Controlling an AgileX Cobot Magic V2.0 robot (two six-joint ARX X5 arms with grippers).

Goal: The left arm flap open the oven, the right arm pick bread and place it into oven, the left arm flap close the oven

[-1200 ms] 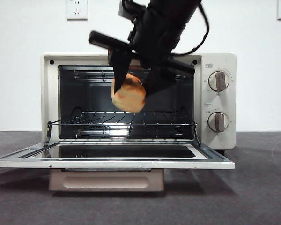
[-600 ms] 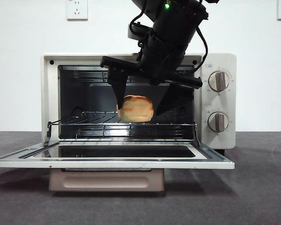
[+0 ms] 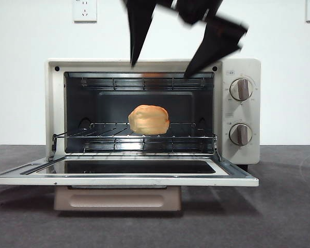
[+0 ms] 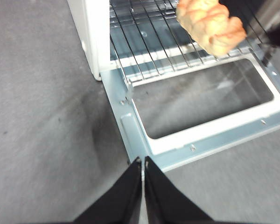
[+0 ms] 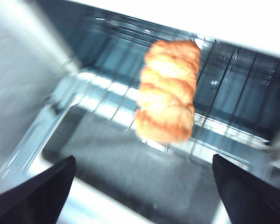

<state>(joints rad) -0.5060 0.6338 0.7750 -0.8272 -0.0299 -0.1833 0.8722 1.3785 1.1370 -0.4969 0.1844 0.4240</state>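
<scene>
Nearest, on the desk (image 3: 289, 217), oven (image 3: 243, 77) door (image 3: 124, 175) lying flat open, due for closing. Close by its corner, left claw (image 4: 143, 162) pinched shut, empty: best slipped under the door's front edge, then swung up steadily. Farther in, bread (image 3: 149, 120) resting on the rack (image 3: 93, 135), free. Above, right claw (image 3: 160, 64) spread open, empty: best kept well clear first.

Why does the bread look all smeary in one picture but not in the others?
Right wrist view: the bread and wire rack are smeared by motion blur. Front view: the bread is sharp; only the right gripper above the oven is streaked. Left wrist view: mostly crisp.
</scene>
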